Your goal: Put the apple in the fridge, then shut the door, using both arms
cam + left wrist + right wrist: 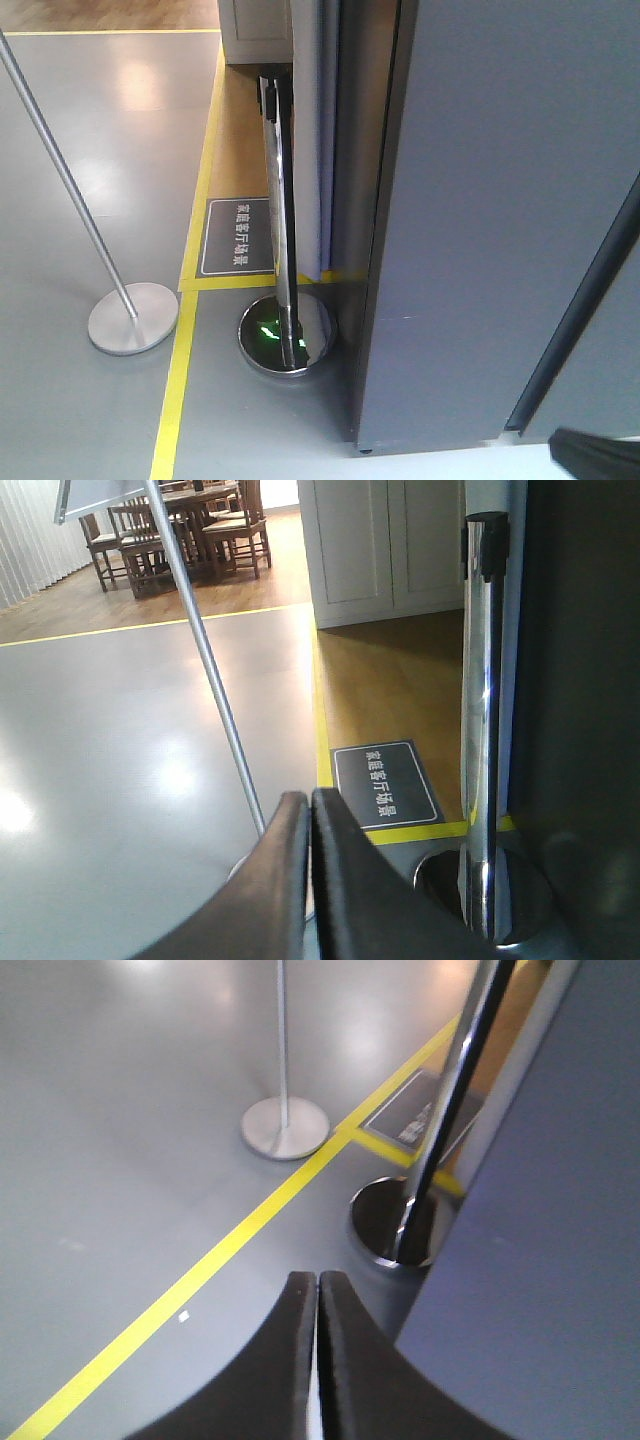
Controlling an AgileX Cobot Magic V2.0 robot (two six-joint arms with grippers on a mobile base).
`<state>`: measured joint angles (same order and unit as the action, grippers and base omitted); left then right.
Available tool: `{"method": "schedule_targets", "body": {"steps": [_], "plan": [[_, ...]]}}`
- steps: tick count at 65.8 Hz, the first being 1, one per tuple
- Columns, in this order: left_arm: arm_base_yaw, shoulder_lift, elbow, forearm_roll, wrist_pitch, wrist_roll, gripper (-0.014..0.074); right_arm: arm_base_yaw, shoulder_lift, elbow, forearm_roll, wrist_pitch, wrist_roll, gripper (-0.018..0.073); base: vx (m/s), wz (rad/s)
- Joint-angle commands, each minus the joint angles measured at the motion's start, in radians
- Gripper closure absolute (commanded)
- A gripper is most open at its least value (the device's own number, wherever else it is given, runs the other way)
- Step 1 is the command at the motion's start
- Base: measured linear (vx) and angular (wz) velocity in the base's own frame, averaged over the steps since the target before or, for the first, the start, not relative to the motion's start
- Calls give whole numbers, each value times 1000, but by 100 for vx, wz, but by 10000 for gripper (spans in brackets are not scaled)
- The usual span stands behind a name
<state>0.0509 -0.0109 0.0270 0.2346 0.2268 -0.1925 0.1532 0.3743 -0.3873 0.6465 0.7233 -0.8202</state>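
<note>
1. Left gripper (308,815): fingers pressed together, nothing between them, held above the grey floor (120,760).
2. Right gripper (318,1295): fingers likewise closed and empty, just beside a dark grey panel (540,1260).
3. Chrome stanchion (283,230): on a round mirrored base, close against the grey panel's left edge.
4. Matte grey stand (132,317): left of yellow floor tape (180,370).
5. Dark floor sign (238,236): beyond the tape.
6. Apple, fridge interior: not visible in any view.
</note>
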Motion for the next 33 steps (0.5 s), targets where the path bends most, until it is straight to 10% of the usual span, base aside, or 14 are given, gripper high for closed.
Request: {"method": "schedule_targets", "body": {"steps": [1,18,33], "plan": [[-5,-17,15,-6,-77,-5,604,-3,4,-5,-15,-141,-11,562,0,0],[-5,-17,15,-6,-77,-5,604,-3,-138,209,-94,-476,152,562,0,0],[-5,-17,15,-6,-77,-5,604,-3,-329,371,-448,-607,628,562,0,0]]}}
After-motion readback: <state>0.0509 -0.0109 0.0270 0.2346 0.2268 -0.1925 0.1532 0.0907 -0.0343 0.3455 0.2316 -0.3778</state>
